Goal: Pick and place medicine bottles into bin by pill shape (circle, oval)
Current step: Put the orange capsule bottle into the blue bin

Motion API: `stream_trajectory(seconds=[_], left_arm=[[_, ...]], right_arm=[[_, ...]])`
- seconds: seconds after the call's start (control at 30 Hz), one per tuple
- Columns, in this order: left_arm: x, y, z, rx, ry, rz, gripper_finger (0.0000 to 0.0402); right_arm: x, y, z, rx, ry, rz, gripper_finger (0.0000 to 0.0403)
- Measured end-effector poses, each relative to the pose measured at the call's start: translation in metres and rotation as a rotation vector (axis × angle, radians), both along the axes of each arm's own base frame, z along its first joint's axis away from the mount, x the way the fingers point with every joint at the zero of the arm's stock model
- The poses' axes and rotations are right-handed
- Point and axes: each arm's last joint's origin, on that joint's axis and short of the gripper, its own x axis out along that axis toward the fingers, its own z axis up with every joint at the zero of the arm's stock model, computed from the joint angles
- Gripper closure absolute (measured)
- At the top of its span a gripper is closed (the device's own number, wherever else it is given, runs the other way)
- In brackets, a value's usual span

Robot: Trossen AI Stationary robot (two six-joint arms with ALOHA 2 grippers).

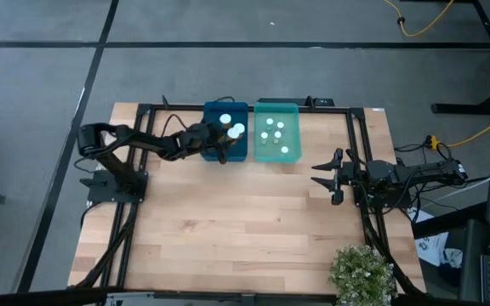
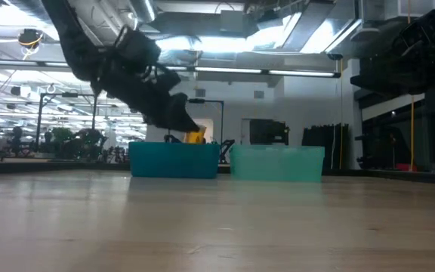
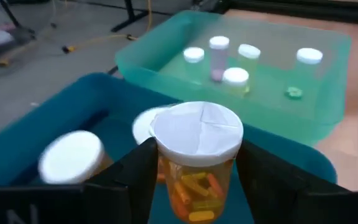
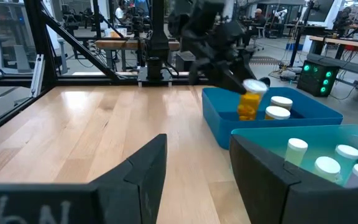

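Risk is sitting mainly with the release. The left gripper point(image 3: 194, 180) is pinching an orange-amber plastic medicine bottle with a white cap point(image 3: 196, 158), oblong orange pills showing through its wall, and holding it over the dark blue rectangular plastic bin point(image 1: 226, 136) at the table's far side. In the right wrist view the bottle point(image 4: 251, 99) is hanging partly inside that bin point(image 4: 272, 127), among the other bottles. If the fingers are spreading while the bottle is too near the rim, it could be clipping the edge and tumbling onto the pale wooden tabletop point(image 1: 228, 229), rolling away on its round body. Other white-capped bottles point(image 3: 73, 155) are already lying in the blue bin, so a drop from height could be bouncing off a cap. The translucent mint-green plastic bin point(image 1: 276, 141) is standing just beside, holding small pale white-capped bottles point(image 3: 236, 78); a drift sideways would be mixing the sorts. The right gripper point(image 1: 330, 177) is waiting at the table's right edge, fingers spread and holding nothing.
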Motion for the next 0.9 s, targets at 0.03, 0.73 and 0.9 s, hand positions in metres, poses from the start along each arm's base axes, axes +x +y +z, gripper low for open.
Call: stream_trajectory(seconds=[0.03,0.73,0.9], left_arm=[[0.001,0.004,-0.004,-0.017,-0.007,-0.011,0.0208],[0.003,0.012,-0.028,-0.107,0.011,-0.039,0.0148],[0.005,0.008,-0.024,-0.092,-0.004,-0.058,0.0124]], right_arm=[[0.000,0.000,0.000,0.000,0.000,0.000,0.0226],[0.000,0.000,0.000,0.000,0.000,0.000,0.0226],[0.000,0.000,0.000,0.000,0.000,0.000,0.0226]])
